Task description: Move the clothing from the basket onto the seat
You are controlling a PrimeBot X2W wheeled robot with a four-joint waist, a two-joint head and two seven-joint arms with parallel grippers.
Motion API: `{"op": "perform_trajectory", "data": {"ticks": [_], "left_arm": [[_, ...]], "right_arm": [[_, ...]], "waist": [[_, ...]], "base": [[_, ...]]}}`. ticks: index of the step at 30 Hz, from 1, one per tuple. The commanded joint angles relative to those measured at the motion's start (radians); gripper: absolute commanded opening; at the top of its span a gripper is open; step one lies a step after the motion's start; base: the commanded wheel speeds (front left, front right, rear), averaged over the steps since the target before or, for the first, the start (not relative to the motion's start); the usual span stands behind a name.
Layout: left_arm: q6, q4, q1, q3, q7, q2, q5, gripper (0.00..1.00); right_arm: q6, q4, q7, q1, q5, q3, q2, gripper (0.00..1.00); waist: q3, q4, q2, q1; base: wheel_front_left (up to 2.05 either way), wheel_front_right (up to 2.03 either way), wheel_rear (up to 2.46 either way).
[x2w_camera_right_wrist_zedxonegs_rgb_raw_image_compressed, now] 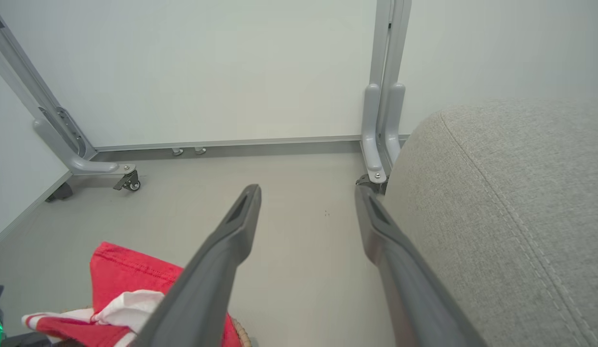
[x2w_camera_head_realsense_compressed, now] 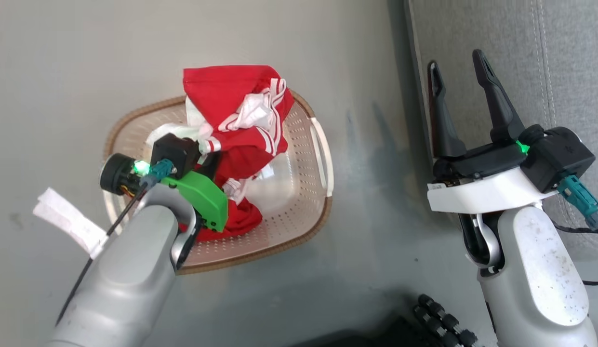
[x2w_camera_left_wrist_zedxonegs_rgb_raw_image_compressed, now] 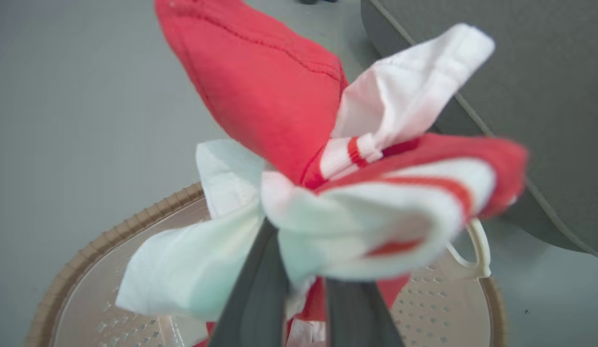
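Pinching the clothing (x2w_camera_head_realsense_compressed: 236, 120) tight in the left claw (x2w_camera_left_wrist_zedxonegs_rgb_raw_image_compressed: 299, 289), bunched up over the basket (x2w_camera_head_realsense_compressed: 299, 212) with lower folds inside. Holding the right claw (x2w_camera_head_realsense_compressed: 455, 60) wide and empty beside the seat (x2w_camera_head_realsense_compressed: 559, 58). Might drag the basket along on snagged folds, or drop a loose garment.

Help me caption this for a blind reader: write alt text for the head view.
The left gripper is shut on a bunch of red-and-white clothing, whose lower part trails into the cream perforated basket on the grey floor. The right gripper hangs open and empty beside the grey seat at right.
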Motion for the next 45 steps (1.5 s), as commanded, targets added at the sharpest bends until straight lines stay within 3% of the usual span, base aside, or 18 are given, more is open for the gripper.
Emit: {"op": "perform_trajectory", "data": {"ticks": [1, 10, 17, 25, 31, 45], "left_arm": [[0.007, -0.039, 0.038, 0.022, -0.005, 0.000, 0.011, 0.00], [0.016, -0.289, 0.213, 0.193, -0.005, -0.012, 0.069, 0.00], [-0.007, -0.467, 0.316, 0.336, -0.005, -0.045, 0.117, 0.00], [-0.040, -0.622, 0.376, 0.432, -0.004, -0.074, 0.172, 0.00], [-0.052, -0.695, 0.425, 0.455, -0.004, -0.078, 0.187, 0.00], [-0.056, -0.775, 0.588, 0.407, -0.005, -0.072, 0.178, 0.00]], "right_arm": [[0.000, 0.001, 0.009, 0.022, -0.010, -0.008, -0.004, 1.00], [0.000, -0.019, 0.064, 0.092, -0.013, -0.044, -0.003, 1.00], [0.000, -0.054, 0.111, 0.152, -0.020, -0.066, -0.003, 1.00], [0.000, -0.073, 0.156, 0.224, -0.014, -0.075, -0.003, 1.00], [0.000, -0.077, 0.184, 0.278, -0.008, -0.063, -0.003, 1.00], [0.000, -0.102, 0.233, 0.393, 0.006, -0.046, -0.003, 1.00]], "waist": [[-0.134, 0.107, 0.0000, 0.0001], [-0.280, 0.182, 0.0000, 0.0001], [-0.377, 0.220, 0.0000, 0.0001], [-0.482, 0.241, 0.0000, 0.0001], [-0.560, 0.235, 0.0000, 0.0001], [-0.710, 0.209, 0.0000, 0.0001]], "base": [[0.00, 0.00, 0.00], [0.00, 0.00, 0.00], [0.00, 0.00, 0.00], [0.00, 0.00, 0.00], [0.00, 0.00, 0.00], [0.00, 0.00, 0.00]]}}
